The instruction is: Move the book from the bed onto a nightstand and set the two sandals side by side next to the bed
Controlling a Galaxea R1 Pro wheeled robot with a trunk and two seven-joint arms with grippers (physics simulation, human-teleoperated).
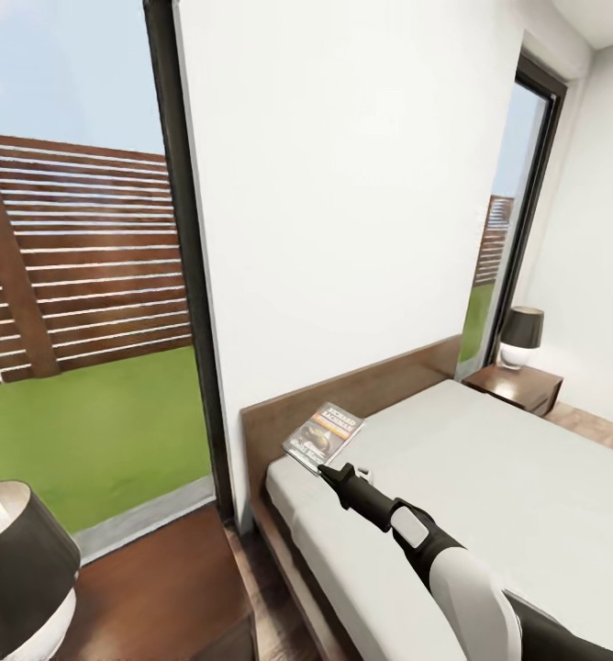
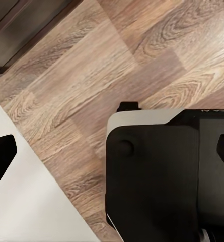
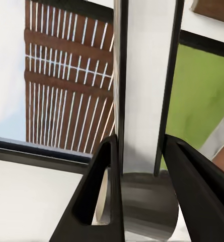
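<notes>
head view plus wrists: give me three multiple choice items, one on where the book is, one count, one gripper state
1. Where is the book?
A. On the far nightstand
B. At the bed's headboard corner, at the right gripper's tip
C. On the floor

2. How many lamps appear in the head view?
A. One
B. Two
C. Three

3. How does the left gripper stand?
A. Open, nothing between its fingers
B. Shut on a sandal
C. Shut on a lamp

Answers:
1 B: the book sits tilted at the right gripper, over the bed near the headboard.
2 B: one of the lamps is close at lower left and another stands past the bed.
3 A: the left gripper has its fingertips at opposite edges of the left wrist view, with floor between.
</notes>
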